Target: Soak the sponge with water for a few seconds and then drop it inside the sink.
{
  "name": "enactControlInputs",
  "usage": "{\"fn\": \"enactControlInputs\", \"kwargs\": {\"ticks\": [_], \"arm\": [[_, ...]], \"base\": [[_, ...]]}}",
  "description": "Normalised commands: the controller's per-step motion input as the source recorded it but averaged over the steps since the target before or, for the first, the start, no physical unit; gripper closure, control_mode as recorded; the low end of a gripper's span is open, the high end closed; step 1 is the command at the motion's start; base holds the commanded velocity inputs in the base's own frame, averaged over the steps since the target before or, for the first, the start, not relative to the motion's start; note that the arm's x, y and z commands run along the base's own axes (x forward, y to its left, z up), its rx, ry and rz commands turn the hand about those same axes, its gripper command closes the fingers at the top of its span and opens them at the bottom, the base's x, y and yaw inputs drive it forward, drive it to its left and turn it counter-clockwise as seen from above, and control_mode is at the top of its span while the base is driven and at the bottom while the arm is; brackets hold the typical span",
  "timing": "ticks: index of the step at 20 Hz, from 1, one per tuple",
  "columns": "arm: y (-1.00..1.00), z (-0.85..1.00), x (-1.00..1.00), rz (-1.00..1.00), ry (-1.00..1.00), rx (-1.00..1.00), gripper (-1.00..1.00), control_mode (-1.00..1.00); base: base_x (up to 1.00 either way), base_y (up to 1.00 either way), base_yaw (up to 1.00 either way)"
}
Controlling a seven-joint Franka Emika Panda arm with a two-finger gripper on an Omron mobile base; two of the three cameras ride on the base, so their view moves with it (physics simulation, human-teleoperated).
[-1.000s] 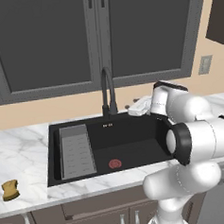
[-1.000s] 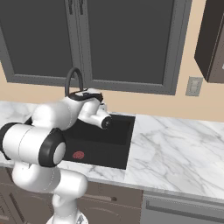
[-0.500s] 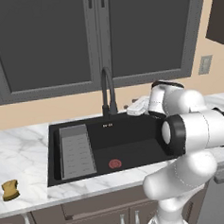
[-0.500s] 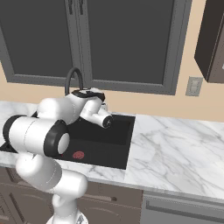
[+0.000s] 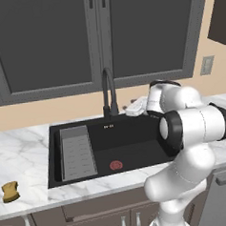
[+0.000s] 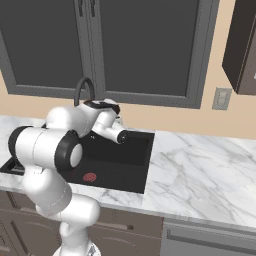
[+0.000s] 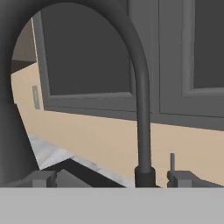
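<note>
Since a second ago the arm's elbow has swung left in the left base view, and the hand has drawn closer behind the faucet [image 5: 109, 93]. The sink [image 5: 136, 146] lies black in the marble counter [image 5: 22, 150], its ribbed rack [image 5: 77, 153] along the left wall and the red-ringed drain [image 5: 116, 165] on bare floor near the front edge. The gripper [image 7: 113, 178] faces the faucet's upright stem at close range, jaws spread wide and holding nothing. The sponge [image 5: 10, 191] sits on the counter well left of the sink, near the front edge.
</note>
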Motion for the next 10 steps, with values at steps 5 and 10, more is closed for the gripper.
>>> {"fn": "enactControlInputs", "kwargs": {"ticks": [5,10], "arm": [[0.06,-0.04,0.15,0.0,0.0,-0.03,-1.0,-1.0],[0.02,-0.19,0.22,0.0,0.01,-0.01,-1.0,-1.0]], "base": [[0.0,0.0,0.0],[0.0,0.0,0.0]]}}
